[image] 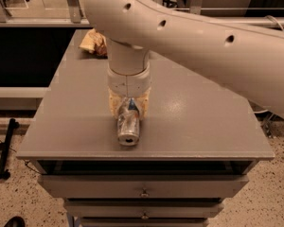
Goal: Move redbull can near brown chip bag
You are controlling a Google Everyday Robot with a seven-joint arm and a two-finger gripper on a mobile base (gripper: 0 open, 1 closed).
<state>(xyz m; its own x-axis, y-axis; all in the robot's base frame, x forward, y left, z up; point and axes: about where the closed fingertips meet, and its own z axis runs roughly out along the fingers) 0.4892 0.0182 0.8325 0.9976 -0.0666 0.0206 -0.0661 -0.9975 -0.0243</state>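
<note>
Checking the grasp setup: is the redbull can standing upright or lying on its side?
On its side: the redbull can lies flat on the table, round end facing the camera, gripper closing around its far end.

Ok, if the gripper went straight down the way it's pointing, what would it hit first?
The redbull can. The gripper points down at the tabletop near its front edge, and the can lies on its side right under it, though how close they are is unclear. Below that is only the tabletop.

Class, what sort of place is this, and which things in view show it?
Probably a lab or workshop: a grey drawer cabinet, speckled floor, and a robot arm whose end effector is closing around the redbull can on top.
</note>
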